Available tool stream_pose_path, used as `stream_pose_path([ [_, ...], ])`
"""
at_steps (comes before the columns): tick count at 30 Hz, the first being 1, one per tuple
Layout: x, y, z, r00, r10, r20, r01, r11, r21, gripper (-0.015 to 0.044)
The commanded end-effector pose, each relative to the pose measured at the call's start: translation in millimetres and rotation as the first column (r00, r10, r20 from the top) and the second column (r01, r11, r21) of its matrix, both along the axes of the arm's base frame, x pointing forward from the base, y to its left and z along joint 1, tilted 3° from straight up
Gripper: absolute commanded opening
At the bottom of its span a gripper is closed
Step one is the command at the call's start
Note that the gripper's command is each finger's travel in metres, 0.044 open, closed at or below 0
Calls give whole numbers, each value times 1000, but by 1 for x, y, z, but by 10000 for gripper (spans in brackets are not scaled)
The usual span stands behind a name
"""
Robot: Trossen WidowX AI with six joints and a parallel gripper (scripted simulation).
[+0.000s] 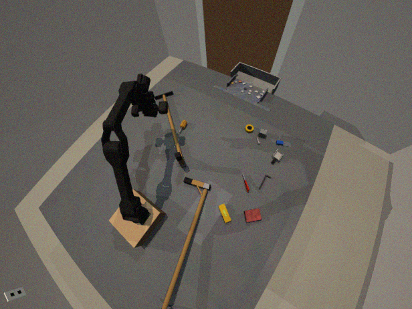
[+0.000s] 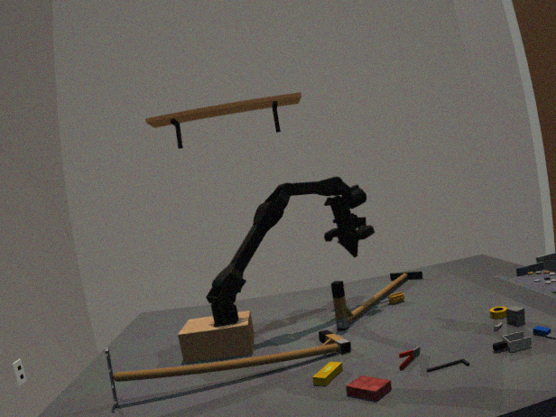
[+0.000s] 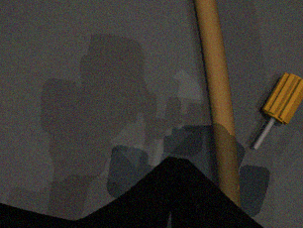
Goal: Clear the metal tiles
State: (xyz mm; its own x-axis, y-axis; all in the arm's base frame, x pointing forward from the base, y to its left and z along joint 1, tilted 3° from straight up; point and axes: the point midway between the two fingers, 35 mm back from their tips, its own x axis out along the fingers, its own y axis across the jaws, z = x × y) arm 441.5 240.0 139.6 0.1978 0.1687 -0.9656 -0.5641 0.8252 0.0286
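The black gripper (image 1: 156, 112) (image 2: 356, 255) (image 3: 173, 161), fingers together and holding nothing, hangs above the table (image 1: 214, 147) (image 2: 289, 311) (image 3: 30, 149), beside a round wooden pole. Two long-handled tools lie apart with grey table between. At the far edge, small tiles (image 1: 250, 91) (image 2: 547, 277) dot the bluish, low-walled steel plate (image 1: 238, 87) (image 2: 523, 281), adjoining an open rectangular box (image 1: 275, 81) (image 2: 542, 259).

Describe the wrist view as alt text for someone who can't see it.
Shut black claw at the bottom edge, holding nothing, above a grey table. A long, round wooden handle runs top to bottom right of centre; right of it lies a ribbed orange-handled screwdriver.
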Motion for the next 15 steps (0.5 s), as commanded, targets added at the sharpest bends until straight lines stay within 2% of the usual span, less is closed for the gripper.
stream_pose_path([
  [1, 0, 1, -5, 1000, -11, -9, 11, 1000, 2, 0],
  [15, 6, 6, -38, 1000, -27, -10, 27, 1000, 5, 0],
])
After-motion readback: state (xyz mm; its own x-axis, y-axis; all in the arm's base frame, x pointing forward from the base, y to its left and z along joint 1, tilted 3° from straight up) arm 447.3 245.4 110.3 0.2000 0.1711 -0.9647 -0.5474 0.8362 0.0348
